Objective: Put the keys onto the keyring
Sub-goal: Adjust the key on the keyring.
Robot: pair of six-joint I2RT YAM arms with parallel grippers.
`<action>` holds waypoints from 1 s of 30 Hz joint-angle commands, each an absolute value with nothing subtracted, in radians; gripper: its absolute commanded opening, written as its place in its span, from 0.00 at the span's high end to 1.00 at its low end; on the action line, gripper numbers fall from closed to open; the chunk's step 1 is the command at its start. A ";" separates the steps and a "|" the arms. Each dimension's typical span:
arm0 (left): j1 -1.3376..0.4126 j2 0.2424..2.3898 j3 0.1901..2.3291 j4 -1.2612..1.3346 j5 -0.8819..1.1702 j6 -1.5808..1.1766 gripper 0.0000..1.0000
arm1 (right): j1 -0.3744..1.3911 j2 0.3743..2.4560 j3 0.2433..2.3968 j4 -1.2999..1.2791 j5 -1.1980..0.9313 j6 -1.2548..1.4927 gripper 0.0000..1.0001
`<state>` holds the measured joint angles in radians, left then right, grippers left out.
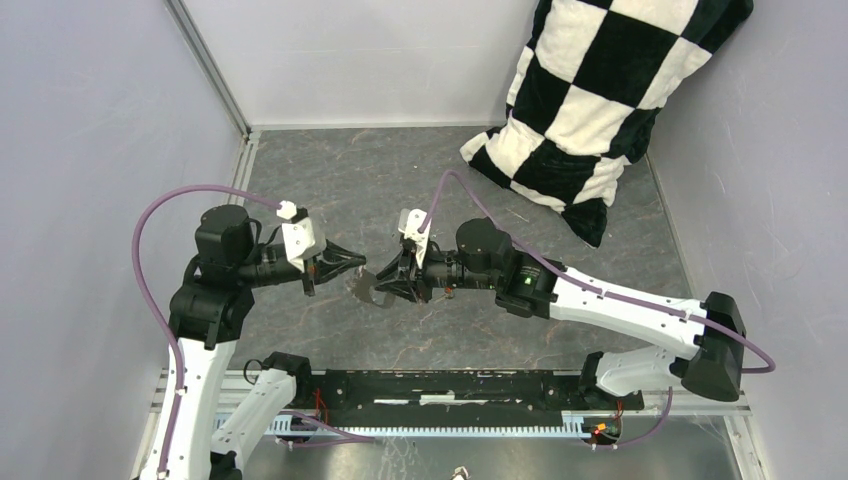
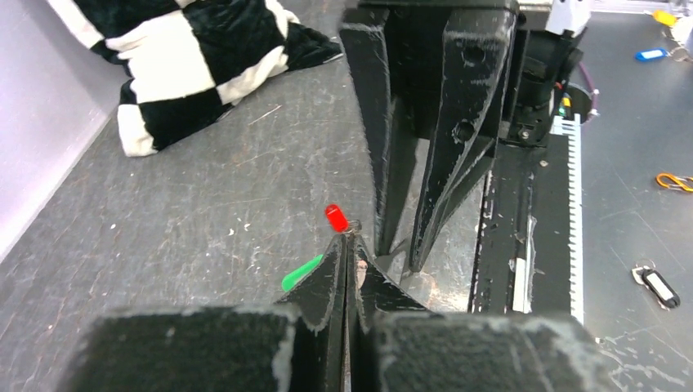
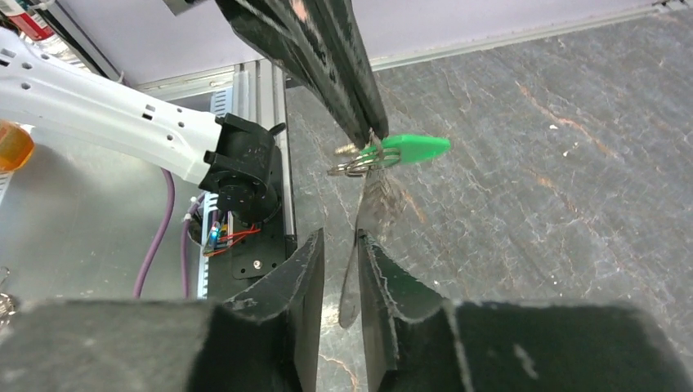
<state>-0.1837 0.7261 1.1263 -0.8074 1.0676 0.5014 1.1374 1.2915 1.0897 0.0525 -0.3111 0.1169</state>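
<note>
"Where was your keyring [image 3: 369,204]?"
"On the near side of the pillow [image 1: 590,90], pinched in your clamped left hand [image 2: 347,238]; your right hand [image 3: 341,241] stood nearly shut around it."
"The risk?"
"A crooked squeeze could have twisted it free; the keys [image 3: 413,147] might have dropped."

The red-headed key [image 2: 336,216] and green-headed key [image 3: 415,147] stand out against a dark grey, veined worktop [image 1: 400,180]. Upper right of the frame, a cushion [image 1: 590,90] shows black-and-white checks. Purple cables [image 1: 205,187] run along white arms [image 1: 630,305].

cushion [image 1: 590,90]: black-white checks, far right | orange clip [image 2: 673,181]: perhaps carabiner
</note>
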 commanded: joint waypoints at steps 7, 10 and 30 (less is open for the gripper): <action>-0.184 0.727 1.131 -0.630 0.997 0.201 0.98 | 1.143 1.237 1.074 0.123 -0.078 0.074 0.99; -0.184 0.725 1.131 -0.621 0.998 0.174 0.98 | 1.143 1.189 1.044 0.152 -0.036 0.059 0.99; -0.184 0.715 1.102 -0.596 0.984 0.160 0.98 | 1.143 1.056 0.971 0.220 -0.197 -0.041 0.99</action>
<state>-0.1837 0.7242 1.1095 -0.6460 0.9848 0.2058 1.1393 1.0832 0.9585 0.1711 -0.1463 -0.0158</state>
